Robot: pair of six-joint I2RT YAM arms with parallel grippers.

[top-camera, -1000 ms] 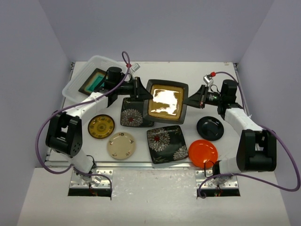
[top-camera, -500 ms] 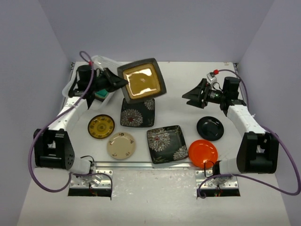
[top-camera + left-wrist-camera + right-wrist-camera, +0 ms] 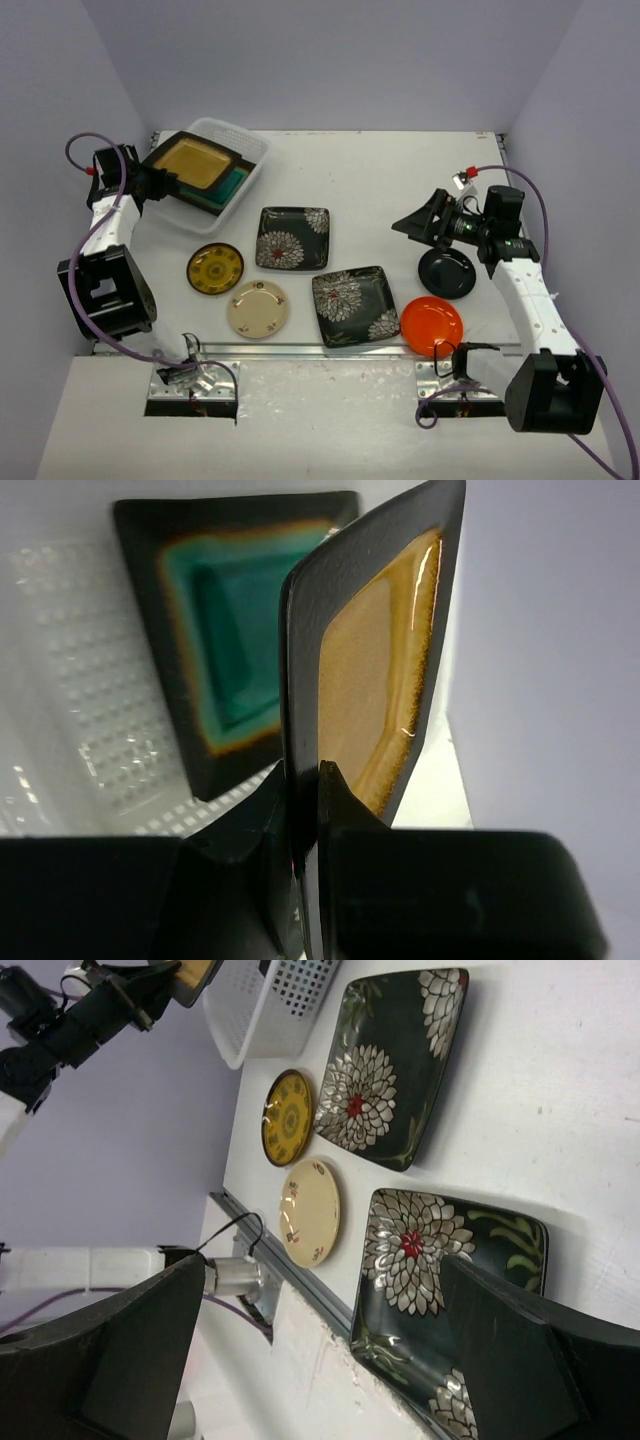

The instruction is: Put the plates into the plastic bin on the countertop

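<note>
My left gripper (image 3: 157,182) is shut on the rim of the amber square plate (image 3: 198,160), which it holds over the plastic bin (image 3: 232,129) at the back left of the countertop (image 3: 380,180). In the left wrist view the fingers (image 3: 340,800) pinch the amber plate (image 3: 375,680) edge-on. The teal plate (image 3: 225,650) lies in the bin behind it. My right gripper (image 3: 415,222) hangs open and empty behind and left of the black round plate (image 3: 447,272). Two flowered black plates (image 3: 292,238) (image 3: 355,305), a yellow plate (image 3: 215,268), a cream plate (image 3: 258,308) and an orange plate (image 3: 432,325) lie on the countertop.
Pale lilac walls enclose the countertop on three sides. A metal rail (image 3: 300,350) runs along its front edge, with both arm bases below it. The right wrist view shows the flowered plates (image 3: 390,1065) (image 3: 440,1260), yellow plate (image 3: 288,1117), cream plate (image 3: 312,1212) and bin (image 3: 280,1000).
My right gripper let go of the amber plate, opened and drew back to the right. My left arm swung the plate from the middle of the countertop to over the bin.
</note>
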